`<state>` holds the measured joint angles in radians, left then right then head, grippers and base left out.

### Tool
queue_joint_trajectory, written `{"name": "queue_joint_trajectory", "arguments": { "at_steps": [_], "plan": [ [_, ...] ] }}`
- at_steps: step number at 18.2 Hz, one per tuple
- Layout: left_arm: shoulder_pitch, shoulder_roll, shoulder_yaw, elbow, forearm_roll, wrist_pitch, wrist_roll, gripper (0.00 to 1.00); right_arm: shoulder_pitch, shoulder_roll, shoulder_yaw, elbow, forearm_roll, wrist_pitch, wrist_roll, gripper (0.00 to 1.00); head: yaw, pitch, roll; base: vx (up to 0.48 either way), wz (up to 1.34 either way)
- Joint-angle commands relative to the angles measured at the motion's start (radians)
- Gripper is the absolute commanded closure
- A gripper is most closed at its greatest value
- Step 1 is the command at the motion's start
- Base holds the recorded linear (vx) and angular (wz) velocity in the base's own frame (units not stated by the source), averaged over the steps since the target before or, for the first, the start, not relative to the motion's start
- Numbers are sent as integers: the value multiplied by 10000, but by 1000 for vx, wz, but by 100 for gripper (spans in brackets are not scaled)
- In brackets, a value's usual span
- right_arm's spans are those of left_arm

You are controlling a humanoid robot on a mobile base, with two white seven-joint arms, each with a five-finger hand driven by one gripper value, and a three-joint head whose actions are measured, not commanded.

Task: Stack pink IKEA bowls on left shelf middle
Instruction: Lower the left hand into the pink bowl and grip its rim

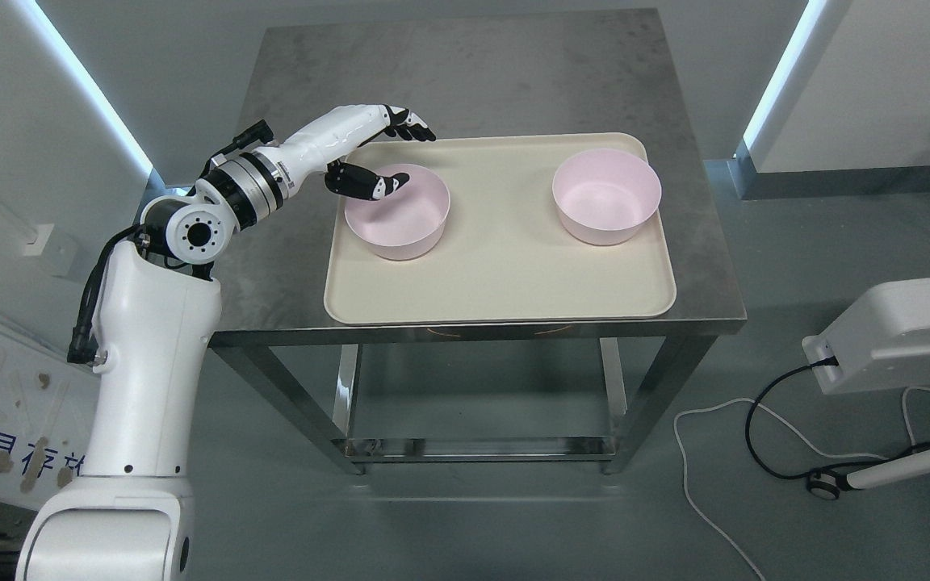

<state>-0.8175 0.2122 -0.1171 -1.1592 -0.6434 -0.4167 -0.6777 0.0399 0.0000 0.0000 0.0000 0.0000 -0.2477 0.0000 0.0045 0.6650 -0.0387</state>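
**Hand at the near bowl**

The table (465, 73) holds a tray (497, 274). The left hand (376, 153) is spread open, holding nothing. Its thumb hovers over one pink bowl (400, 222). The other bowl (606, 198) sits well off to its right.

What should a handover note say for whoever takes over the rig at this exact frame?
Left hand: open, at the left pink bowl, thumb hovering over its rim, fingers stretched past its far side; no closed grasp.
Right hand: out of view.
Both bowls sit upright and apart on the cream tray on the steel table; the right pink bowl is untouched.
Done: hand brought to the left bowl.
Left: grip it, lift it, nest one bowl in the other.
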Motion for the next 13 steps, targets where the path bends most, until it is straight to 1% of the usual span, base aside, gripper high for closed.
{"name": "queue_joint_trajectory", "arguments": {
  "at_steps": [1, 3, 6, 9, 10, 12, 13],
  "plan": [
    [106, 487, -837, 87, -238, 330, -3, 52, 0, -175, -46, -175, -15, 7, 0, 0, 0, 0, 0, 0, 0],
    [76, 120, -854, 87, -392, 957, 27, 53, 0, -175, -46, -175, -15, 7, 0, 0, 0, 0, 0, 0, 0],
    [45, -708, -838, 87, -392, 2367, 28, 53, 0, -175, -46, -175, -15, 7, 0, 0, 0, 0, 0, 0, 0],
    [106, -1261, -701, 72, -270, 3229, -18, 53, 0, -175, -46, -175, -15, 7, 0, 0, 0, 0, 0, 0, 0],
    [121, -1354, -670, 87, -270, 3276, -49, 56, 0, -175, -46, -175, -15, 7, 0, 0, 0, 0, 0, 0, 0],
    [137, -1386, -654, 87, -254, 3201, -187, 69, 0, -175, -46, -175, -15, 7, 0, 0, 0, 0, 0, 0, 0],
    [137, -1370, -669, 87, -254, 3094, -187, 74, 0, -175, -46, -175, -15, 7, 0, 0, 0, 0, 0, 0, 0]
  ]
}}
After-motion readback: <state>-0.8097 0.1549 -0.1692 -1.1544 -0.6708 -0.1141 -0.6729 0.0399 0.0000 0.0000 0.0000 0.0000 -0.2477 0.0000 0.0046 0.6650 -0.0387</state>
